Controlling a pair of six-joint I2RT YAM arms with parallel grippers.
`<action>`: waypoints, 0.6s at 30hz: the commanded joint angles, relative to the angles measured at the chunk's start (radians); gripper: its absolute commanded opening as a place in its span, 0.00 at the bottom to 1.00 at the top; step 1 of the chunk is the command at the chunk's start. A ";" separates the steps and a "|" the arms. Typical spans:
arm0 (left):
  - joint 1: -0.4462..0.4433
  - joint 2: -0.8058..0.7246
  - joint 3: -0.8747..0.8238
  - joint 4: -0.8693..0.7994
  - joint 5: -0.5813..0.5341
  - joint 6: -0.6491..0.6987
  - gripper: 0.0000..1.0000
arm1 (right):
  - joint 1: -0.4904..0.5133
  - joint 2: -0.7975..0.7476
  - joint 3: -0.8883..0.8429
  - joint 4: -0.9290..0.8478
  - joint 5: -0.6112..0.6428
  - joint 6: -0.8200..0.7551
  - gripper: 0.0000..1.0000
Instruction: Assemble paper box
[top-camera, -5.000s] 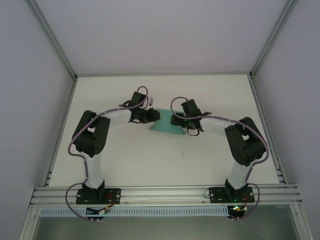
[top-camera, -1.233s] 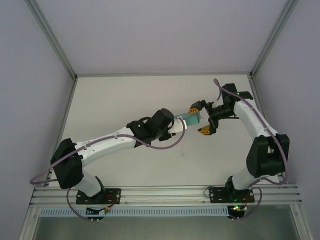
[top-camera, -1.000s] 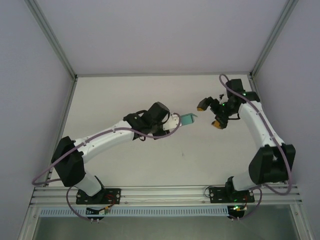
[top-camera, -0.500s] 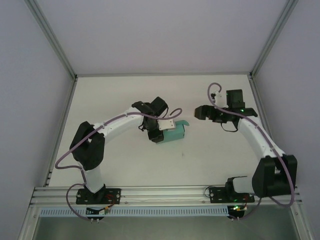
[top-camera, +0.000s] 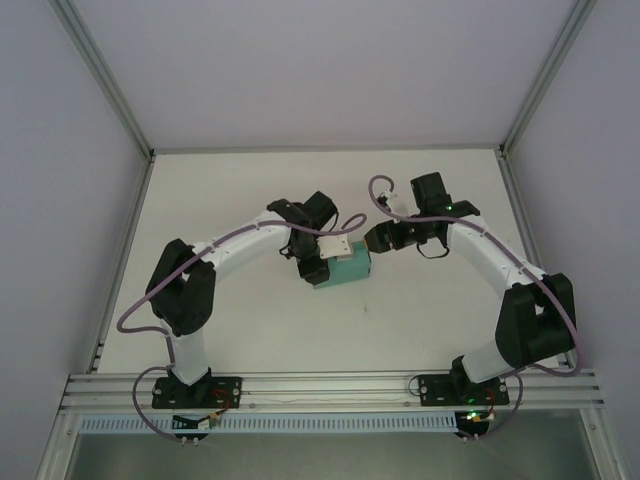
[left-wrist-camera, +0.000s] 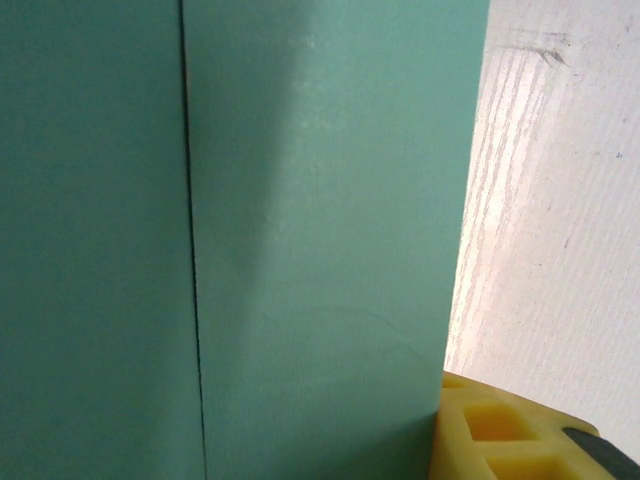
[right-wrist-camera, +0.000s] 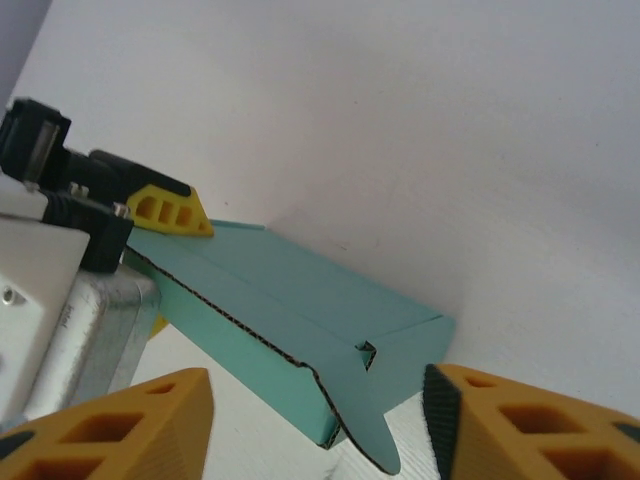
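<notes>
Your right gripper has swung left and nearer since half a second ago, closing most of the gap to the box, and its jaws have narrowed on the way. Your left arm and the box sit about where they were.

Nearest you, the teal box lies lengthwise, left to right, near the middle of the table. Whether it rests on the surface or hangs just above it, you cannot tell. Your left gripper is clenched on its left end. From the right wrist you see one yellow finger pressed on the upper face. From the left wrist the teal card is right against the lens, a thin seam running down it.

Just beyond, at the box's right end, your right gripper is released. Its yellow fingers are spread on either side of that end, where a rounded flap sticks out. A sliver of table shows beside each finger, and neither touches the card.
</notes>
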 joint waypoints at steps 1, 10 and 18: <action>0.009 0.020 0.024 -0.067 0.012 0.015 0.35 | 0.011 0.002 0.011 -0.024 0.021 -0.060 0.53; 0.007 0.027 0.064 -0.106 0.011 0.030 0.35 | 0.038 0.016 0.032 -0.056 0.033 -0.120 0.40; 0.009 0.033 0.084 -0.117 0.010 0.035 0.35 | 0.049 0.039 0.042 -0.056 0.061 -0.113 0.26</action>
